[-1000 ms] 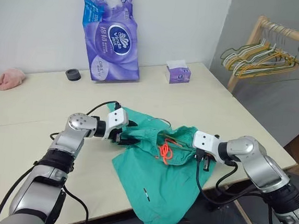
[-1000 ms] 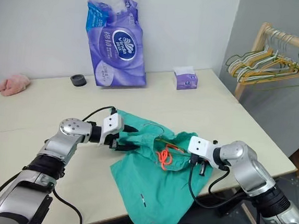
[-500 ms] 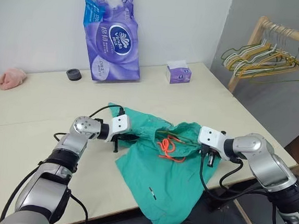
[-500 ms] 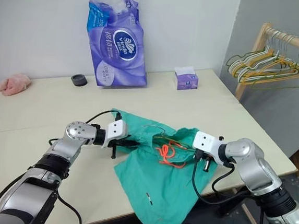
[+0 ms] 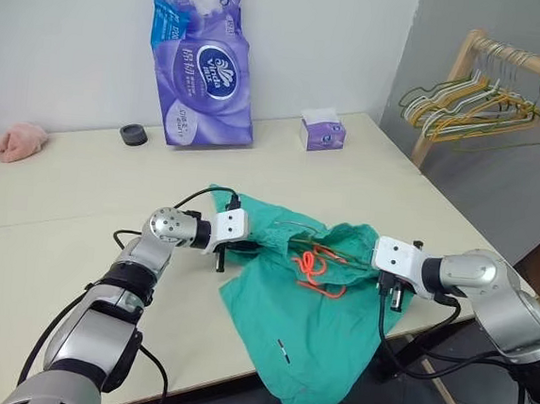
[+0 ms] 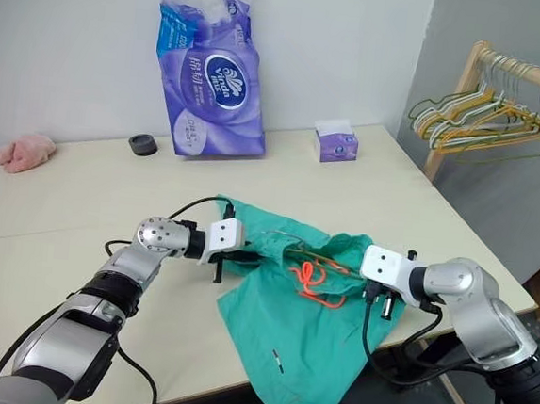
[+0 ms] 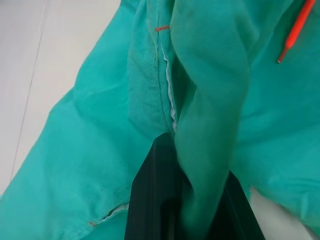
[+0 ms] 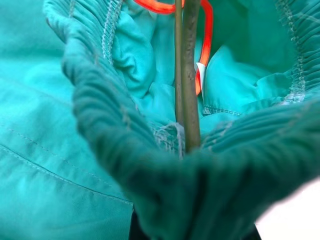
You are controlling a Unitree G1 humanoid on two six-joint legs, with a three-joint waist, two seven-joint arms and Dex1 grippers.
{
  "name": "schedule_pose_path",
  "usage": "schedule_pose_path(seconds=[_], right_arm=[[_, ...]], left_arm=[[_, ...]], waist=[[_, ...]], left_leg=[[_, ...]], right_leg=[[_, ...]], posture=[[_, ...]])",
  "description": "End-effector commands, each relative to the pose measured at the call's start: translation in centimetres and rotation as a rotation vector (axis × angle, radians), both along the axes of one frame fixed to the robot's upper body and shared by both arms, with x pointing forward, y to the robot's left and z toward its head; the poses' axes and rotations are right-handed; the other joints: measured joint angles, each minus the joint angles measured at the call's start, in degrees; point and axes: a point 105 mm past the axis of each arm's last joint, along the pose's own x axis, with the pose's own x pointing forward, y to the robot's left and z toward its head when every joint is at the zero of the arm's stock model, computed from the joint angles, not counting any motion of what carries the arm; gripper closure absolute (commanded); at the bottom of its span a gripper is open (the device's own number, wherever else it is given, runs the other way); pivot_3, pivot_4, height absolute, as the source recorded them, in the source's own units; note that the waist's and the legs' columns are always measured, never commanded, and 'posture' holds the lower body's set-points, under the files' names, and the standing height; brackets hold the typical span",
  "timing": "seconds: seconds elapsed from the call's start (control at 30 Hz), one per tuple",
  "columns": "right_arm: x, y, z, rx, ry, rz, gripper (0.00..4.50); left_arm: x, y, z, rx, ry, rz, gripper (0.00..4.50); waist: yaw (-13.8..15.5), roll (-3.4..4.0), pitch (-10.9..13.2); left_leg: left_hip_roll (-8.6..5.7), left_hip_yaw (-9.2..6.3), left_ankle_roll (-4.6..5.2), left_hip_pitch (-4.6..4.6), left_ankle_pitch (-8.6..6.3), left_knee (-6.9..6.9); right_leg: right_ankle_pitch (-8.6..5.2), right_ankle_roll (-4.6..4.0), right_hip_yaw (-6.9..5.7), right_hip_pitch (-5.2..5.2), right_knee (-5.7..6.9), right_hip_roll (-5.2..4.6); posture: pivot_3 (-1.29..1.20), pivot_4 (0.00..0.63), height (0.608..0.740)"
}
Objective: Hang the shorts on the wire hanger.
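Left fingers [image 7: 155, 200] have clamped the teal, bunched shorts [image 5: 306, 328].

Purple tissue pack [image 5: 204, 64], standing against wall at table's far edge, showing white crest-shaped logo with word "Vinda" inside oval; Chinese characters above it too small to read. Vertical line of print running down pack's left side, illegible. Small purple tissue box [image 5: 321, 131] carrying print, unreadable. Shorts [image 5: 307, 319] bearing small logo mark, unreadable.
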Motion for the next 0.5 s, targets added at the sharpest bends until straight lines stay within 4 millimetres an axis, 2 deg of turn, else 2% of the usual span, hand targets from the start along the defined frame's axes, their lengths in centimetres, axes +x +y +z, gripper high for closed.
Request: schedule_pose_path(seconds=[0.03,0.17,0.37,0.5], right_arm=[[-1.1,-0.2,-0.9,0.019,0.083,-0.002,4.5],[-1.0,0.8,-0.7,0.045,0.076,0.007,4.5],[-0.7,1.5,-0.7,0.061,0.077,0.018,4.5],[-0.6,1.4,-0.6,0.062,0.082,0.019,4.5]], left_arm=[[2.1,3.3,3.3,-0.232,0.046,0.254,4.49],[0.0,1.9,2.9,-0.271,0.168,0.157,4.49],[-1.3,1.1,4.0,-0.293,0.217,0.105,2.63],[-1.3,1.9,4.2,-0.236,0.18,0.116,1.4]], waist=[[0.0,0.0,0.0],[-0.4,0.0,0.0],[-0.5,0.0,0.0],[-0.1,0.0,0.0]], left_leg=[[0.0,0.0,0.0,0.0,0.0,0.0],[0.03,-0.01,0.01,0.0,0.0,-0.02],[0.03,-0.03,0.0,-0.01,0.0,0.01],[-0.02,-0.02,0.0,0.0,0.0,0.04]], right_leg=[[0.0,0.0,0.0,-0.01,0.01,0.0],[-0.01,0.01,0.0,-0.03,0.03,0.03],[-0.01,0.01,-0.01,-0.02,0.02,0.02],[0.0,0.0,0.0,0.02,0.0,-0.03]], posture=[[-0.26,0.0,0.74],[-0.26,0.0,0.74],[-0.25,0.0,0.74],[-0.25,0.0,0.74]])
